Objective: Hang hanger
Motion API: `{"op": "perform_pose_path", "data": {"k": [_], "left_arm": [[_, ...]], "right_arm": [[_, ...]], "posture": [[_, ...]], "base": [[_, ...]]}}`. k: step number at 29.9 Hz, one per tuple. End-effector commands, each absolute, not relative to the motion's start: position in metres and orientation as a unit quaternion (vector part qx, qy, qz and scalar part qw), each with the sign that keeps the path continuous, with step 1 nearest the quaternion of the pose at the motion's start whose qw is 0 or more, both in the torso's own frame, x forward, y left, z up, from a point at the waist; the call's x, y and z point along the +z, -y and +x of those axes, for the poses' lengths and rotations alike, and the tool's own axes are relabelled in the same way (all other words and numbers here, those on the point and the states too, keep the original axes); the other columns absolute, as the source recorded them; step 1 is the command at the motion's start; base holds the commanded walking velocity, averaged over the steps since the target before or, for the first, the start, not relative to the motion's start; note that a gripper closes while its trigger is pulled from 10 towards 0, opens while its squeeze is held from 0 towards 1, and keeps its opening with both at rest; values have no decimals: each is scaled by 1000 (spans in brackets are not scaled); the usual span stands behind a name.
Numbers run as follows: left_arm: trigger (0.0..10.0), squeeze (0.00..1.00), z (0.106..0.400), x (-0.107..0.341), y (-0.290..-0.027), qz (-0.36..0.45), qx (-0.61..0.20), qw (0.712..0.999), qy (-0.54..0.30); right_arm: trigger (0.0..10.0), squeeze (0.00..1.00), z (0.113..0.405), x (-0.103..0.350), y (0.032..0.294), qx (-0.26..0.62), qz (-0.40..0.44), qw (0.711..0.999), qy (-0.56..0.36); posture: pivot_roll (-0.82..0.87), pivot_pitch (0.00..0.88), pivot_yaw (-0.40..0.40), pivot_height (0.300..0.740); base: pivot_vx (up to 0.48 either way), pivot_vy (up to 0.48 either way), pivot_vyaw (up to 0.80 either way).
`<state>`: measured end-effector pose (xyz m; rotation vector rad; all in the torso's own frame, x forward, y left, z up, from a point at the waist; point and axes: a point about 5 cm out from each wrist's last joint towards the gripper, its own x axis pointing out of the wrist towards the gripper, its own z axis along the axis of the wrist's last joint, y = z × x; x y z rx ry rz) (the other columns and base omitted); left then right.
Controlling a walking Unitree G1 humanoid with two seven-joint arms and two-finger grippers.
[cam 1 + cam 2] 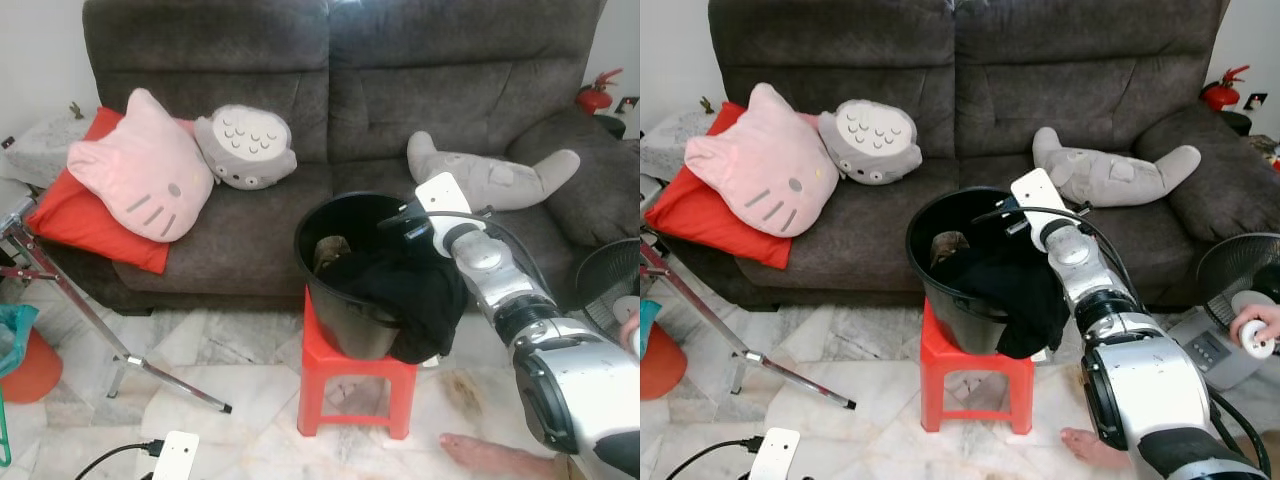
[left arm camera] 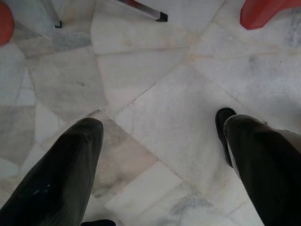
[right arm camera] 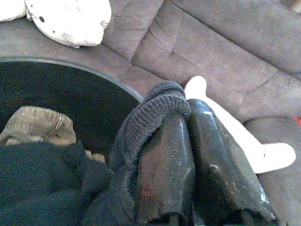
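A black bucket (image 1: 345,310) stands on a red plastic stool (image 1: 355,375) in front of the sofa. A black garment (image 1: 415,300) drapes over the bucket's right rim, and a tan cloth (image 3: 35,125) lies inside. My right arm (image 1: 500,290) reaches to the bucket. Its gripper (image 3: 188,117) is shut on a ribbed edge of the black garment (image 3: 150,115), just above the rim. My left gripper (image 2: 157,127) hangs open over the marble floor with nothing between its fingers (image 2: 70,155).
A dark grey sofa (image 1: 400,90) holds a pink cat cushion (image 1: 140,180), a red cushion (image 1: 80,215), a grey round plush (image 1: 245,148) and a grey plush (image 1: 495,175). A metal rack leg (image 1: 120,350) crosses the floor at left. A fan (image 1: 1240,280), a person's hand (image 1: 1252,325) and foot (image 1: 490,455) are at right.
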<state>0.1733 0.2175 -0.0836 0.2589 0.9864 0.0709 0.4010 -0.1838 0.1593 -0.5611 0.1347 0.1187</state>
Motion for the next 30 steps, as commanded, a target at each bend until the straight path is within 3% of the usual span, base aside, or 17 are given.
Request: {"op": "perform_pose_path", "data": {"k": [1, 15, 23, 30], "left_arm": [[10000, 0, 170, -85, -219, 125, 43, 869, -476], [10000, 0, 170, -85, -220, 127, 44, 869, -477], [10000, 0, 170, -85, -220, 129, 43, 867, -479], [10000, 0, 170, -85, -220, 132, 43, 866, -480]], "right_arm": [[0, 0, 405, 169, 176, 67, -273, 959, -45], [0, 0, 404, 168, 175, 69, -272, 959, -45], [0, 0, 405, 171, 168, 84, -268, 959, -29], [0, 0, 404, 181, 135, 193, -264, 945, 19]], "posture": [[-16, 0, 45, 740], [-18, 0, 47, 740], [-17, 0, 46, 740], [-17, 0, 46, 740]], "base": [[379, 0, 0], [404, 0, 0], [0, 0, 0], [0, 0, 0]]}}
